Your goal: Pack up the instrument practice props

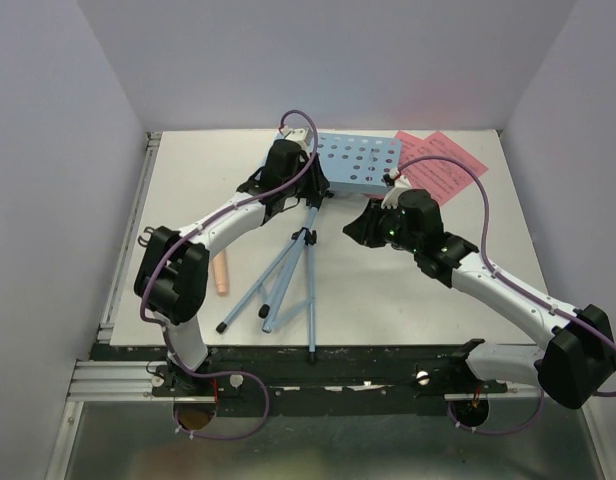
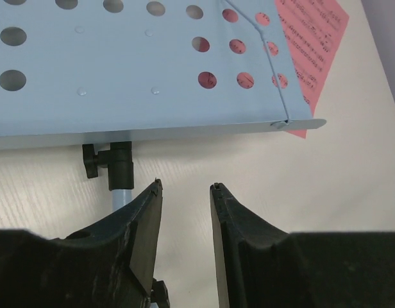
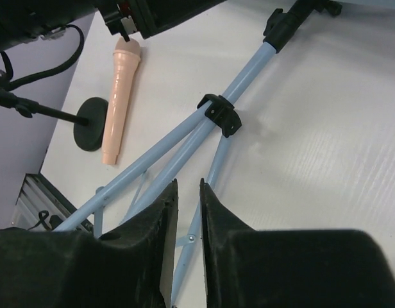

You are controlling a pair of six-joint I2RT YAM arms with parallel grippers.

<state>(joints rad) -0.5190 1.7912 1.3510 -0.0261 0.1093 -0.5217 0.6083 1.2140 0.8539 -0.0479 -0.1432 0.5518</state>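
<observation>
On the table (image 1: 438,290) the blue music stand (image 1: 360,165) lies flat, its dotted desk at the far side and its legs fanned toward the near edge. Pink pages (image 1: 450,172) lie partly under the desk's right end. The microphone (image 3: 120,96) lies beside the black mic stand (image 3: 92,125) at the left. The left gripper (image 2: 184,186) hangs just short of the desk's edge, jaws spread on nothing. The right gripper (image 3: 188,183) shows only a thin slit, with a leg seen through it; I cannot tell whether it pinches.

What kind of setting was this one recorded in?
Probably a lab test cell: a white table boxed in by plain walls, with robot arms mounted by a metal rail at its edge.
</observation>
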